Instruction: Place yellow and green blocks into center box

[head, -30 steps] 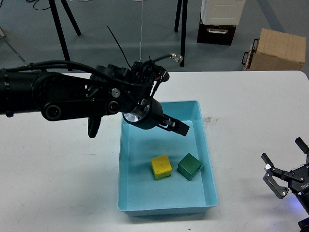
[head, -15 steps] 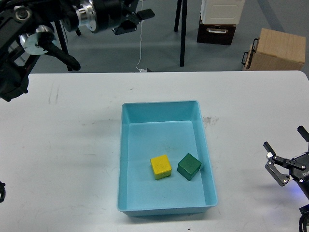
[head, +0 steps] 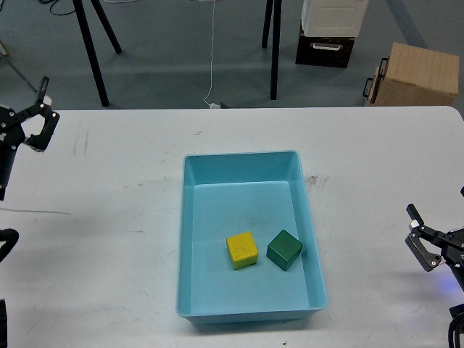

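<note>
A yellow block (head: 242,250) and a green block (head: 284,249) lie side by side on the floor of the light blue box (head: 239,164) at the middle of the white table. My left gripper (head: 35,120) is open and empty at the far left edge, well away from the box. My right gripper (head: 429,246) is open and empty at the right edge, low down, to the right of the box.
The white table (head: 123,217) has bare room on both sides of the box. Beyond its far edge stand black stand legs (head: 98,43), a brown wooden cabinet (head: 417,72) and a white and dark case (head: 330,29) on the floor.
My left arm has swung away from above the box, up and out to the left, and now sits at the left edge. My right gripper has shifted slightly to the right and up.
</note>
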You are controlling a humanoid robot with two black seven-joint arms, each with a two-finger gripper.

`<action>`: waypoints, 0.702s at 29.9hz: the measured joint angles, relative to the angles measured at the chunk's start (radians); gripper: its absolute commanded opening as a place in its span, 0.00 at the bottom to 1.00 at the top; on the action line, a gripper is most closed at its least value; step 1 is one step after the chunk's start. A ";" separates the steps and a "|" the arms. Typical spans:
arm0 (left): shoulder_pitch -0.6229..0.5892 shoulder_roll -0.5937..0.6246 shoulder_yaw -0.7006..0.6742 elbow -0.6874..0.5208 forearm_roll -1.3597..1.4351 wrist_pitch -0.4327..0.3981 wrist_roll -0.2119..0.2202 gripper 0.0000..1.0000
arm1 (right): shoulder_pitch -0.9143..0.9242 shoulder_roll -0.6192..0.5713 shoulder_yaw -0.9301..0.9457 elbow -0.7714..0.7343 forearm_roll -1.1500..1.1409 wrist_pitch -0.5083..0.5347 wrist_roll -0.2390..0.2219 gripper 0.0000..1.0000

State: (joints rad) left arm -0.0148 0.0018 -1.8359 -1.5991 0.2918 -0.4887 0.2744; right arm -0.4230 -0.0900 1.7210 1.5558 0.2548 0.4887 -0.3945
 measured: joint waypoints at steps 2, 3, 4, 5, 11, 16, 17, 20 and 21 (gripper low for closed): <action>0.104 -0.001 0.010 -0.023 -0.107 0.000 0.004 1.00 | -0.019 0.003 -0.003 0.005 0.000 0.000 0.000 0.99; 0.157 -0.001 0.029 -0.028 -0.169 0.000 0.005 1.00 | -0.033 0.007 -0.004 0.010 0.000 0.000 0.000 0.99; 0.199 -0.002 0.050 -0.030 -0.223 0.000 0.005 1.00 | -0.043 0.011 -0.005 0.012 0.000 0.000 0.000 0.99; 0.244 -0.002 0.074 -0.032 -0.285 0.000 0.004 1.00 | -0.055 0.015 -0.006 0.016 0.001 0.000 0.000 0.99; 0.430 -0.002 0.196 -0.045 -0.463 0.000 -0.003 1.00 | -0.118 0.025 -0.033 0.057 0.002 0.000 0.000 0.99; 0.469 -0.002 0.264 -0.046 -0.478 0.000 -0.010 1.00 | -0.130 0.021 -0.055 0.078 0.002 0.000 0.000 0.99; 0.469 -0.002 0.266 -0.046 -0.478 0.000 -0.010 1.00 | -0.131 0.021 -0.056 0.081 0.002 0.000 0.000 0.99; 0.468 -0.002 0.271 -0.046 -0.479 0.000 -0.011 1.00 | -0.136 0.021 -0.056 0.088 0.001 0.000 0.000 0.99; 0.467 -0.002 0.272 -0.046 -0.479 0.000 -0.011 1.00 | -0.138 0.021 -0.057 0.089 0.001 0.000 0.000 0.99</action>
State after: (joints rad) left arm 0.4520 0.0001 -1.5641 -1.6450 -0.1872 -0.4886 0.2637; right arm -0.5613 -0.0693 1.6644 1.6448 0.2563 0.4887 -0.3941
